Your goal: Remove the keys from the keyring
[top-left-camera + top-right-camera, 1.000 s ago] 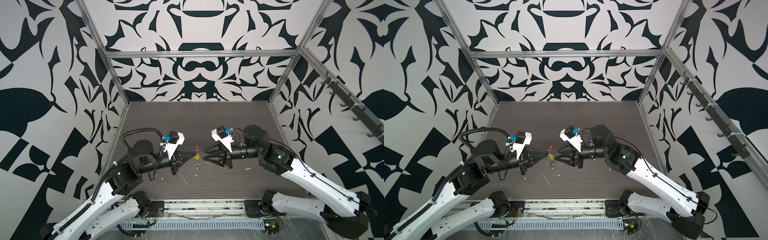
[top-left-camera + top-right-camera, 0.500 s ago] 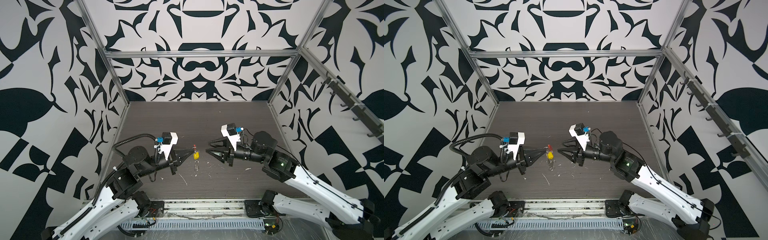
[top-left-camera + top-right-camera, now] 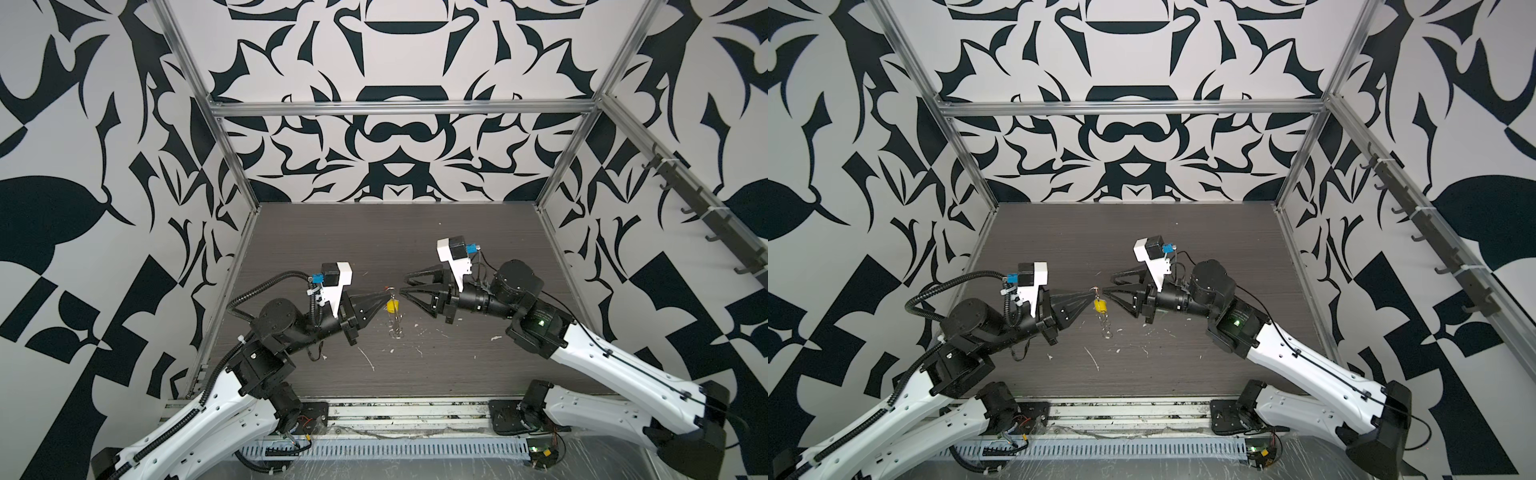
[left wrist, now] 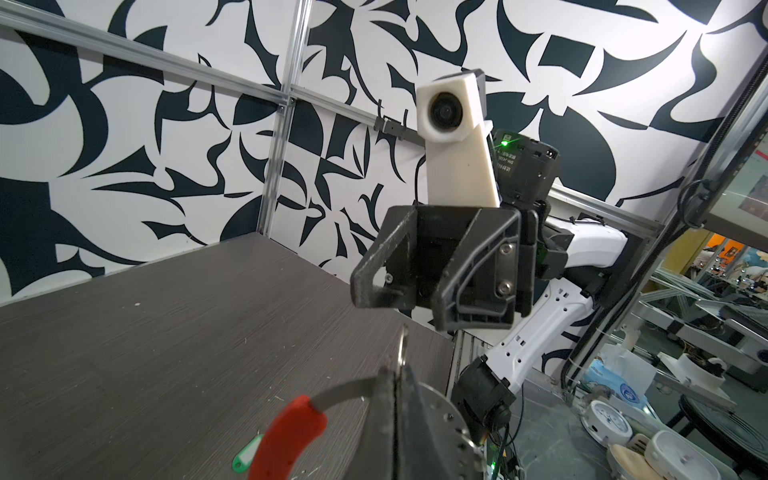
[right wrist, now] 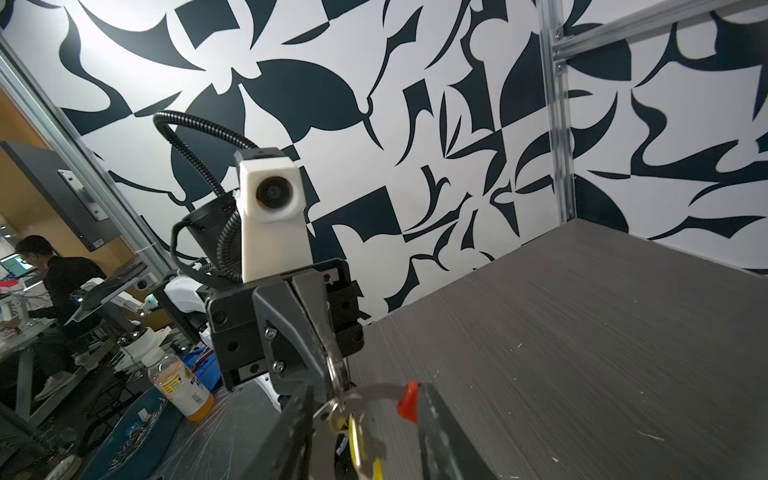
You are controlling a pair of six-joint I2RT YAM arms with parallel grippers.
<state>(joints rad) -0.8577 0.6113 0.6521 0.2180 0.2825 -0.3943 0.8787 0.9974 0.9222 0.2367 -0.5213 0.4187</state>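
Front edge: a slotted grey cable duct (image 3: 386, 449) runs across, with both arm bases bolted just behind it.

Surface: the table (image 3: 374, 241) is dark grey with a fine wood grain. White flecks (image 3: 368, 359) are scattered over its near half.

Mid-table, toward the front:
- The left gripper (image 3: 385, 293) is clamped on the keyring (image 4: 345, 388), and the thin grey band passes between its closed fingers.
- The ring is held raised between the two grippers.
- The yellow tag (image 3: 392, 306) hangs just below the left fingertips.
- The red strip (image 4: 291, 436) sits on the band beside those fingers.
- The green tag (image 4: 247, 453) shows below the red strip. I cannot tell whether it hangs or lies on the table.
- The right gripper (image 3: 402, 284) faces the left one with its jaws parted and nothing gripped. Its tips are just beside the ring, and contact cannot be judged.

Room: walls (image 3: 395, 145) in a black-and-white abstract pattern enclose the far side and both flanks. They are carried on aluminium frame posts (image 3: 232, 158). A dark hook rail (image 3: 706, 216) is fixed along the right wall.

Labels:
- A sticker (image 4: 509, 160) on the right arm carries print too small to read.
- Outside the cell stands a bottle (image 5: 180, 386) of orange liquid, and the text on its yellow label is illegible.
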